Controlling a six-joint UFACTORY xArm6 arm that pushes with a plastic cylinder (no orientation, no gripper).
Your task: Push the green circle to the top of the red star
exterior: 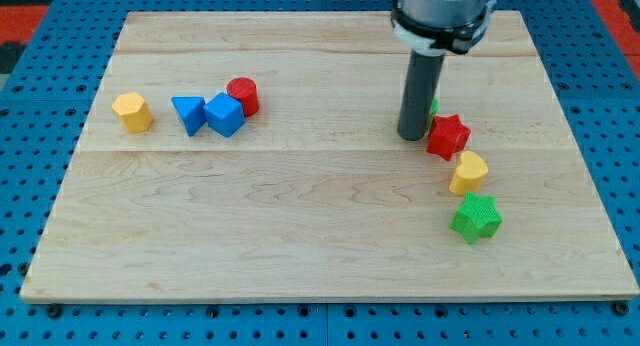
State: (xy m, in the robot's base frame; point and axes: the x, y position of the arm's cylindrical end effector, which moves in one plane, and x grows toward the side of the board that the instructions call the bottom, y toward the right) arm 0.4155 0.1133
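Toward the right edge, my tip [412, 136] rests just left of the red star [447, 136]; it is a bare rod, no pincer to clench. The green circle [433, 107] peeks out behind the rod, touching the star's top. Nudge gently, sparing the star.

Straight dark grey rod, my tip [412, 137] blunt; grey collar, white ring above.
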